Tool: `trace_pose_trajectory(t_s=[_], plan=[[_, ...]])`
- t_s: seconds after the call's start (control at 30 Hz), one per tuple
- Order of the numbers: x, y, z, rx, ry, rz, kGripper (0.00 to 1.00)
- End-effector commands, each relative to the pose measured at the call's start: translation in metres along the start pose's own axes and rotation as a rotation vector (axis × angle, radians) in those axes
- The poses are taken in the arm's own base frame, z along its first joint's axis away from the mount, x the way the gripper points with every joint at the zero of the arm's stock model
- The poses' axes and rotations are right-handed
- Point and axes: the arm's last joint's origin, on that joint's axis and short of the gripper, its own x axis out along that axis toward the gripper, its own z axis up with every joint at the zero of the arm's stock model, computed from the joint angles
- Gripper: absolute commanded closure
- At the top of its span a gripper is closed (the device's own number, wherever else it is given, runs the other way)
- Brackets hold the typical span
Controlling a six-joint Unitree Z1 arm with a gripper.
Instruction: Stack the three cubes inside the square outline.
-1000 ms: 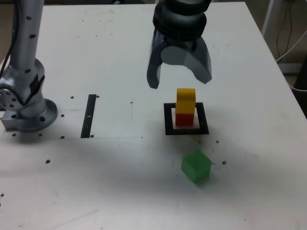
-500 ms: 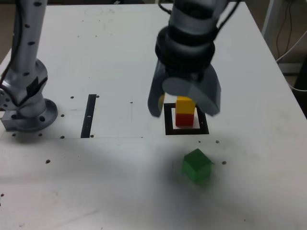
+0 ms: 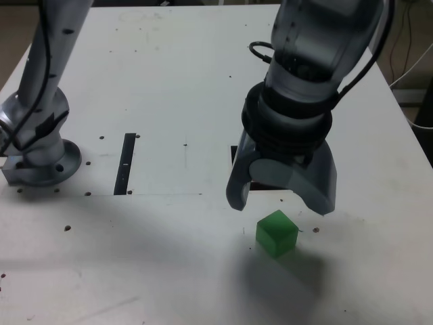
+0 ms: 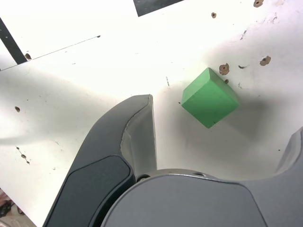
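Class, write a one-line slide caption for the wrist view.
Open end effector poised above the green cube on the white table.

Looks like a robotics lab or test bench. Plain white table point(image 3: 169, 61), scuffed and dotted with small drilled holes point(image 3: 101, 138), a seam running across it. Bolted down at nine o'clock, the round metal base point(image 3: 40, 162) of a grey robot arm point(image 3: 311, 81), with black cables point(image 3: 379, 40) looping off it near one o'clock. Black tape strip point(image 3: 126, 162) stuck flat on the top, left of centre, like a marker for trials. At the three o'clock edge, bare floor, a white table leg point(image 3: 385, 27) and loose wires point(image 3: 409, 68). No household clutter.
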Motion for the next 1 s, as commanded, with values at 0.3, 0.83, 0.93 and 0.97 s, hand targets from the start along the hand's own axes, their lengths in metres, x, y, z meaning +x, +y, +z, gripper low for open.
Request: trace_pose_trajectory(t_s=[0.3,0.83,0.93,0.97], plan=[[0.008,-0.003,0.003,0.022,0.032,0.01,0.0],[0.005,-0.019,0.003,0.367,-0.019,0.125,0.0],[0.005,-0.02,0.005,0.447,-0.03,0.147,0.0],[0.004,-0.02,0.005,0.467,-0.033,0.155,0.0]])
